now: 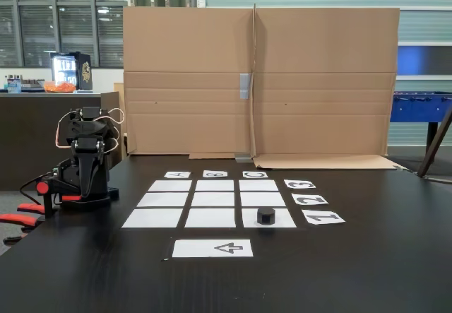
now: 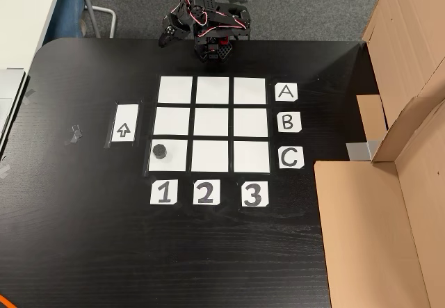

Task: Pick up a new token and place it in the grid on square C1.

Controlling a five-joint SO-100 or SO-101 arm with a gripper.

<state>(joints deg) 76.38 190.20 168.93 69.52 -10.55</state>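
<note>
Folded black arm with red and white wires [image 1: 86,159] sits at the left of the fixed view, gripper [image 2: 165,37] too small to tell whether it is parted or closed. Small black squat token [image 1: 265,216] rests on white paper corner square C1 [image 1: 281,220] of the nine-square white paper grid [image 1: 214,200], well apart from the arm.

Arm [image 1: 86,159] folded compact over its base, end effector [image 2: 165,38] state unclear.
</note>
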